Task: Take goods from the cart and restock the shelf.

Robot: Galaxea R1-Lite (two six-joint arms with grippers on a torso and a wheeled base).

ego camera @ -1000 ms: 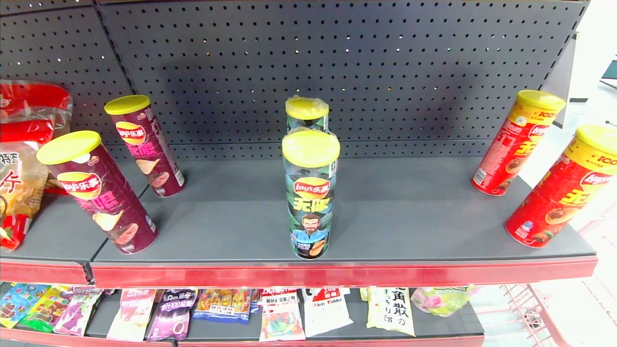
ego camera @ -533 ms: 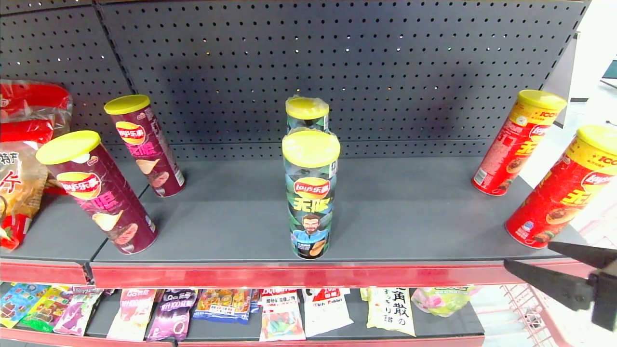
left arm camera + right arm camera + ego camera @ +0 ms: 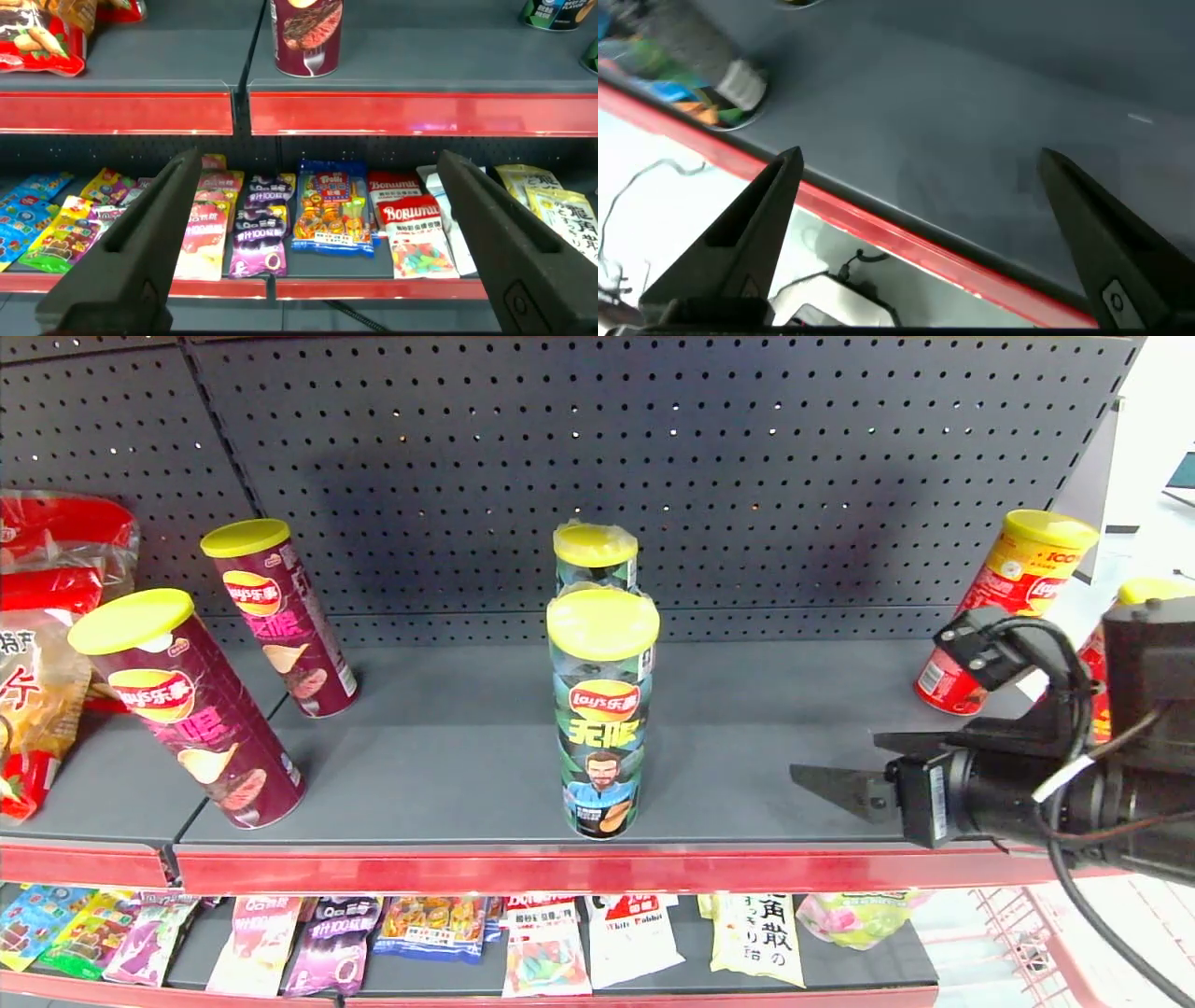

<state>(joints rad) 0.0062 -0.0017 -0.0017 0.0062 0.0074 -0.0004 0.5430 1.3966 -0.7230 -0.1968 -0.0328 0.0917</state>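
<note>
The grey shelf (image 3: 448, 756) with a red front lip carries chip cans in pairs. Two green cans (image 3: 602, 709) stand in the middle, one behind the other, and two maroon cans (image 3: 187, 705) are on the left. Of two red cans on the right, the rear one (image 3: 1018, 579) shows, while my right arm mostly hides the front one (image 3: 1153, 590). My right gripper (image 3: 836, 756) hovers open and empty over the shelf's front right, right of the green cans. In its wrist view the right gripper (image 3: 915, 163) spans bare shelf. My left gripper (image 3: 320, 159) is open and empty before the lower tier.
Snack bags (image 3: 439, 929) fill the lower tier, also visible as snack bags (image 3: 327, 219) in the left wrist view. Red bagged goods (image 3: 47, 616) sit at the shelf's far left. A pink wire cart (image 3: 1027, 933) is at the lower right. Pegboard (image 3: 653, 457) backs the shelf.
My right arm came up from the lower right and moved left over the shelf's front right, now covering the front red can. The cans have not moved.
</note>
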